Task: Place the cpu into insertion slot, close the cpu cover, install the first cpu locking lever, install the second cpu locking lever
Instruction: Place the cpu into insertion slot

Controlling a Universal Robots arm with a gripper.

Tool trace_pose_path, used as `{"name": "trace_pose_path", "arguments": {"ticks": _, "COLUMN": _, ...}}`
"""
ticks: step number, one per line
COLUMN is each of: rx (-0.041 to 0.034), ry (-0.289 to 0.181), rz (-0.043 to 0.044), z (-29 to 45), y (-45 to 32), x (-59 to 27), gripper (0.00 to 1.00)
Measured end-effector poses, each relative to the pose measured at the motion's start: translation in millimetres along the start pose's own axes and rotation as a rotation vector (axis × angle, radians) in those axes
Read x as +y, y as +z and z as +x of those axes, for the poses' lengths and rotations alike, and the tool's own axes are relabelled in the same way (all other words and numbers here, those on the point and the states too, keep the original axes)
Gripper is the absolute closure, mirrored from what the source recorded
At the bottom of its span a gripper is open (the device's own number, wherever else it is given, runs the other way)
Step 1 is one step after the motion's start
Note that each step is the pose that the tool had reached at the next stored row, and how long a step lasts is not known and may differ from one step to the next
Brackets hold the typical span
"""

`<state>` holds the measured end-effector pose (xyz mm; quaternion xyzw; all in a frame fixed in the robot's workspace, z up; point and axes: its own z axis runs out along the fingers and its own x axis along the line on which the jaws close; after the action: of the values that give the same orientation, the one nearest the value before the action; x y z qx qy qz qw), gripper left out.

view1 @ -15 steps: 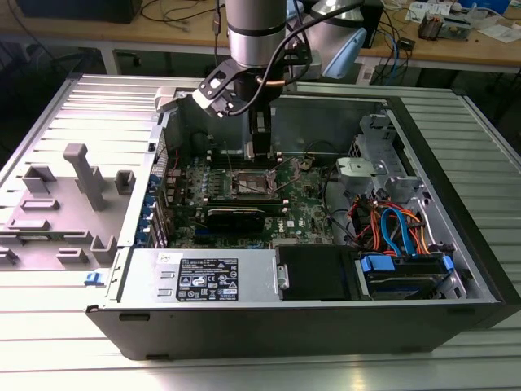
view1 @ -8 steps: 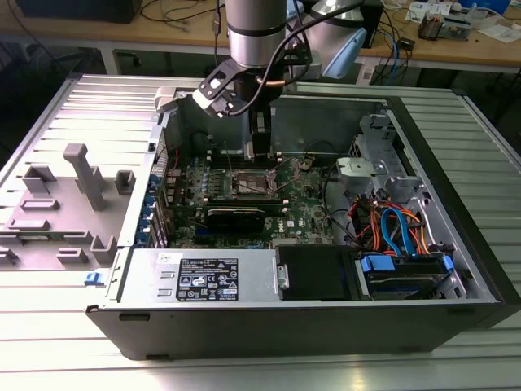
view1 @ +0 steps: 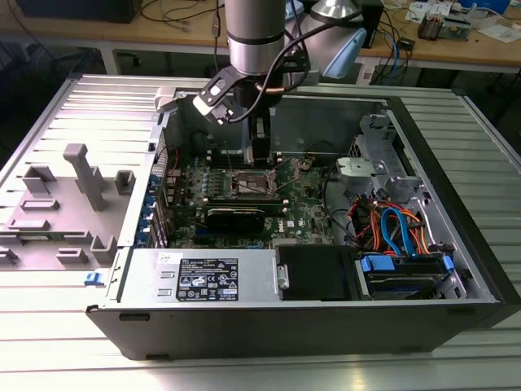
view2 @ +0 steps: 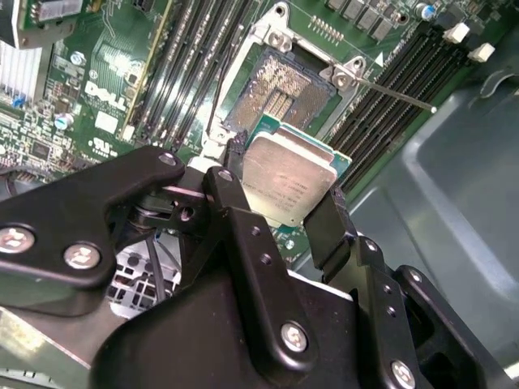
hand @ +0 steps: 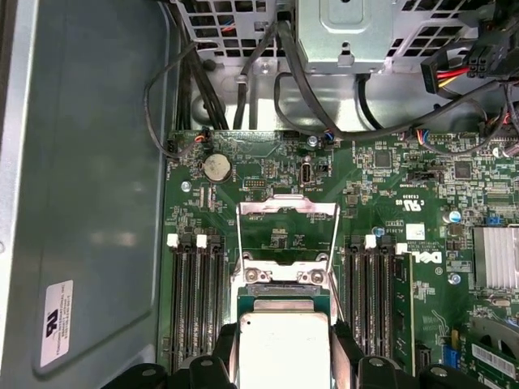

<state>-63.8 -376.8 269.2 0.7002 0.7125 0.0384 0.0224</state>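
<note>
Green circuit board [view1: 301,199] floors the open computer case [view1: 326,122]. Going from the exterior view's front, black memory slots [view1: 199,186] come first. Next is the insertion slot [view1: 251,184], with the gripper [view1: 259,151] hanging just above it, and coloured cables [view1: 391,224] lie well apart on the right.

In both wrist views the gripper's fingers [view2: 324,223] are clamped on opposite edges of the cpu [view2: 288,170]. The chip hovers over one side of the slot, not yet seated. The cpu cover [hand: 288,212] stands swung up, clear of the slot, and a thin locking lever [view2: 397,91] sticks out sideways.

To do this well, I judge the chip must be squared to the slot's rim, kept level and lowered straight, without sliding across the fine contacts.

The cpu is a flat square with a dull silver-grey metal top bearing faint print, set on a green edge.
</note>
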Motion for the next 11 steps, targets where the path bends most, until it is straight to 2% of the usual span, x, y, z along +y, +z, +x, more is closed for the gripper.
{"name": "trace_pose_path", "arguments": {"ticks": 4, "rx": 0.0006, "ry": -0.004, "rz": 0.0003, "z": -0.1, "y": 2.6, "x": -0.5, "gripper": 0.45}}
{"name": "trace_pose_path", "arguments": {"ticks": 6, "rx": 0.0008, "ry": -0.004, "rz": 0.0001, "z": -0.1, "y": 6.6, "x": -1.3, "gripper": 0.45}}
{"name": "trace_pose_path", "arguments": {"ticks": 11, "rx": 0.0009, "ry": -0.004, "rz": 0.0000, "z": -0.2, "y": 7.3, "x": -1.4, "gripper": 0.45}}
